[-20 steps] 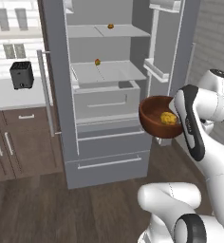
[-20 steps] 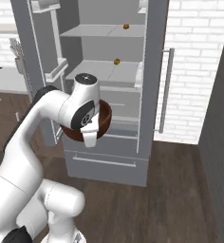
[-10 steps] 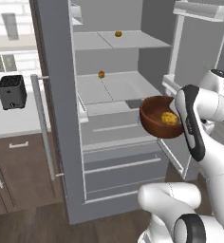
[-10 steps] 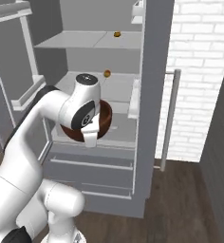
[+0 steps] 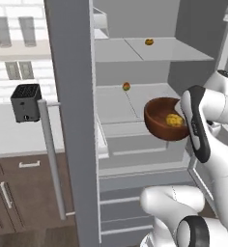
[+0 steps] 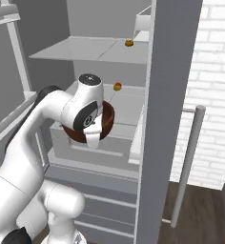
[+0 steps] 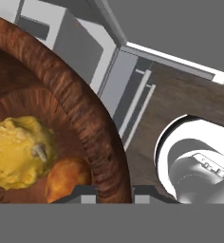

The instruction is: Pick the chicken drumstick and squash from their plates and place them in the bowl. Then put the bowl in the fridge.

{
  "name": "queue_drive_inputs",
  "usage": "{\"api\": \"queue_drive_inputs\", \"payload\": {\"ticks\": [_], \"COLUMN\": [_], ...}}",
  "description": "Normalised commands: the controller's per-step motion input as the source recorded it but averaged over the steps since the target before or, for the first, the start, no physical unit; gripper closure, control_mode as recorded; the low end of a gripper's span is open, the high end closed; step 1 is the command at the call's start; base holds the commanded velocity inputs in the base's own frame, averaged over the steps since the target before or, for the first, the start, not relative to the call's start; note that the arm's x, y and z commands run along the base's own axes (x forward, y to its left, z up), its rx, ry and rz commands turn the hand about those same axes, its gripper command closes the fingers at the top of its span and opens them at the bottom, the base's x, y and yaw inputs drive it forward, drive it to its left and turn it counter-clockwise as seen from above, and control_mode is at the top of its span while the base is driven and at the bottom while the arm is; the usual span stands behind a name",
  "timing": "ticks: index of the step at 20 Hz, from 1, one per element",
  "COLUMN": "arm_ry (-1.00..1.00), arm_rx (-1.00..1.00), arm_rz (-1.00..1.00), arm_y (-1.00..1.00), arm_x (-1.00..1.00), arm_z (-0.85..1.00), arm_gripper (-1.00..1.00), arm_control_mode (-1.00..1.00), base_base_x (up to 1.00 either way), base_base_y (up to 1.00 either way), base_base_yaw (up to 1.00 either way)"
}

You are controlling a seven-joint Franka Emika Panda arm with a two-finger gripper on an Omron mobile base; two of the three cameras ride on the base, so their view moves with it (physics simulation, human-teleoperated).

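The reddish-brown wooden bowl hangs in the air in front of the open fridge, level with its middle shelf. My gripper is shut on the bowl's rim, one fingertip inside and one outside. Inside the bowl lie the yellow squash and the golden drumstick. The squash also shows from the left base view. From the right, my hand covers most of the bowl. The plates are out of view.
The grey fridge door with its bar handle stands open at the left; from the right the other door shows as a tall slab. Two small fruits sit on the white shelves. A black toaster stands on the counter.
The whole scene has grown and shifted: the base has driven closer to the open fridge. The bowl stays in my gripper at the same place relative to the arm.
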Motion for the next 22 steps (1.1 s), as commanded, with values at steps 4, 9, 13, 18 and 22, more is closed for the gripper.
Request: {"api": "queue_drive_inputs", "payload": {"ticks": [4,9,13,18,22], "arm_ry": [0.0,0.0,-0.08,-0.13,0.0], "arm_rx": [0.0,0.0,0.0,0.0,0.0], "arm_rz": [0.0,0.0,0.0,0.0,0.0], "arm_y": [0.0,0.0,0.0,0.0,0.0], "arm_x": [0.0,0.6,0.84,0.79,0.88], "arm_z": [0.0,-0.06,-0.19,-0.26,-0.16], "arm_gripper": [1.0,1.0,1.0,1.0,1.0], "arm_control_mode": [1.0,-1.0,-1.0,-1.0,-1.0], "base_base_x": [0.38,0.28,0.0,0.0,0.0], "base_base_y": [-0.16,-0.06,0.0,0.0,0.0], "base_base_yaw": [0.25,0.02,0.0,0.0,0.0]}}
